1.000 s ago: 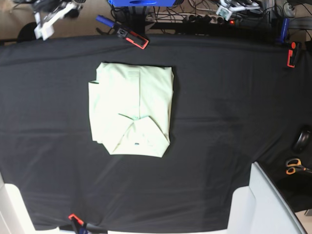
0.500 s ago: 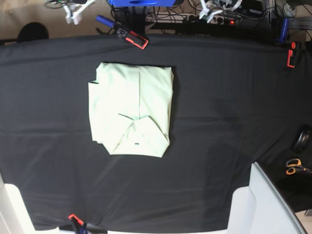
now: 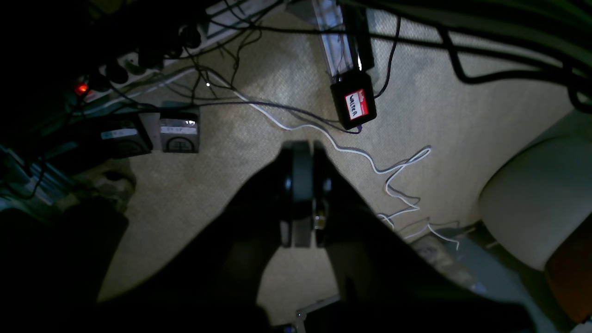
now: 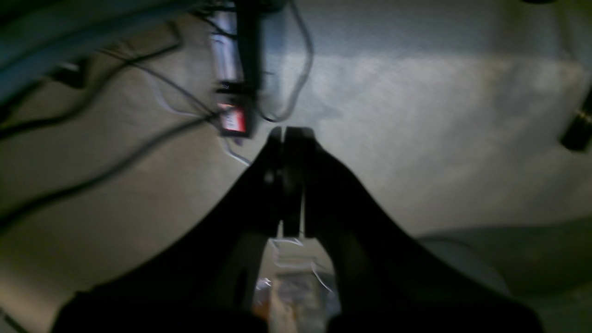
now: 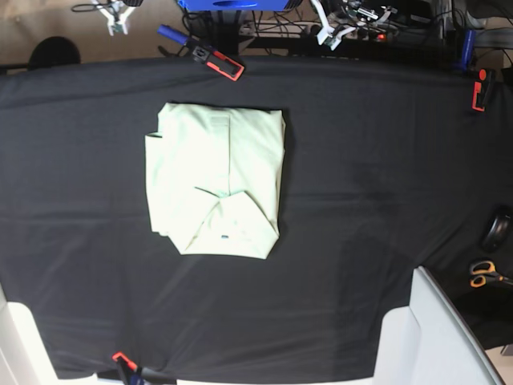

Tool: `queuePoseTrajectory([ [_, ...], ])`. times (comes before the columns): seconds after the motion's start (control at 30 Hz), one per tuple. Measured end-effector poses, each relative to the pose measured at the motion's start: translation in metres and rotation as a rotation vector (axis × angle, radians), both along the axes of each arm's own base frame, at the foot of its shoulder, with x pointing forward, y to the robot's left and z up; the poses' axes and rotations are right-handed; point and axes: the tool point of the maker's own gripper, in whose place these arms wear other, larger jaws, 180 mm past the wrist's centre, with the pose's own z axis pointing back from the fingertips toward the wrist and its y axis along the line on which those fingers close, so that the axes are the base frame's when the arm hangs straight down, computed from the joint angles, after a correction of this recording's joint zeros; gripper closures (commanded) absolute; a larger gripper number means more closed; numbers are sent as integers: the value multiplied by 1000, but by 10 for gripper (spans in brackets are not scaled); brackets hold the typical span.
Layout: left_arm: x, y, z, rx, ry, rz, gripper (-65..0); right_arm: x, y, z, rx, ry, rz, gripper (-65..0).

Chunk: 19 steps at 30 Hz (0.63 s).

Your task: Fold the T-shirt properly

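Note:
The pale mint-green T-shirt (image 5: 215,183) lies folded into a compact rectangle on the black table cloth (image 5: 361,184), left of centre, with a tiny blue mark near its front edge. Neither gripper touches it. My right gripper (image 5: 118,18) sits beyond the table's far edge at the top left. My left gripper (image 5: 333,30) is beyond the far edge at the top middle. In the left wrist view the left gripper (image 3: 303,152) is shut and empty above the carpet. The right wrist view shows the right gripper (image 4: 289,134) shut on nothing, also over the floor.
Orange-and-black clamps (image 5: 218,62) (image 5: 478,90) (image 5: 124,362) pin the cloth at its edges. Scissors (image 5: 483,274) and a dark round object (image 5: 497,231) lie at the right edge. A white panel (image 5: 433,337) covers the front right corner. Cables and a power strip (image 3: 138,64) lie on the floor.
Both grippers have shifted along the far edge toward the middle, staying off the table. The folded T-shirt has not moved.

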Motion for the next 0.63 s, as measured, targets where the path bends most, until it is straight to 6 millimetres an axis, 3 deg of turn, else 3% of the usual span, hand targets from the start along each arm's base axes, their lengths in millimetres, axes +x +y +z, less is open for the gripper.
queuePoseTrajectory([
  [0.1,16,-8,2,-22,-83,-8,0,-16,-16,3,-24,39,4,-1],
  [0.23,20,-11,2,-36,-105,-40,0,-10,-19,2,-28,27,5,-1],
  [0.33,14,-11,2,-31,-84,-43,0,-3,-10,1,-15,12,3,-1],
  [0.63,-8,-33,2,-66,-51,-35,0,-14,-11,2,-15,31,2,-1],
])
